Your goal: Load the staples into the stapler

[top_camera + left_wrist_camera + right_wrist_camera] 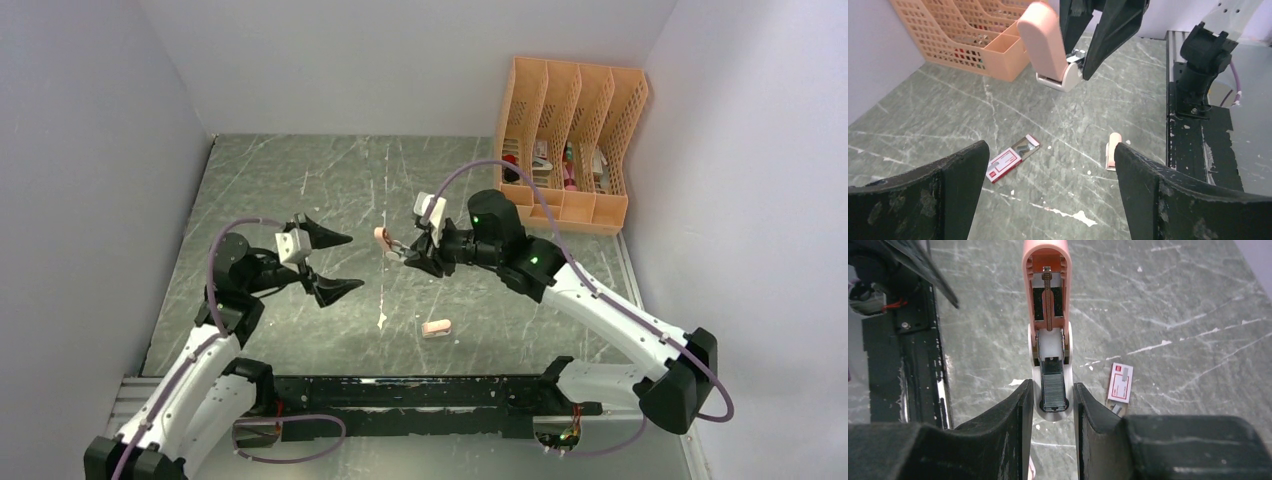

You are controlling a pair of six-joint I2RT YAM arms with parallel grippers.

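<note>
Nearest, a spare stapler (pixel 437 329) lies on the surface (pixel 300 180) by the middle of its near edge. My left claw (pixel 355 262) hangs wide and empty at mid-left. My right claw (pixel 402 254) is narrow on the base of the stapler (pixel 1047 270), lid up, above mid-surface.

Only the right wrist view looks into the channel: a grey strip, which I take for staples (pixel 1054 387), sits there. Both wrist views show the box (pixel 1007 162) plainly, lying flat with its tray part out.

Risk: a crooked push on the lid could buckle the strip or twist the stapler in its grip.

A rack (pixel 580 215) stands at the far right corner.
</note>
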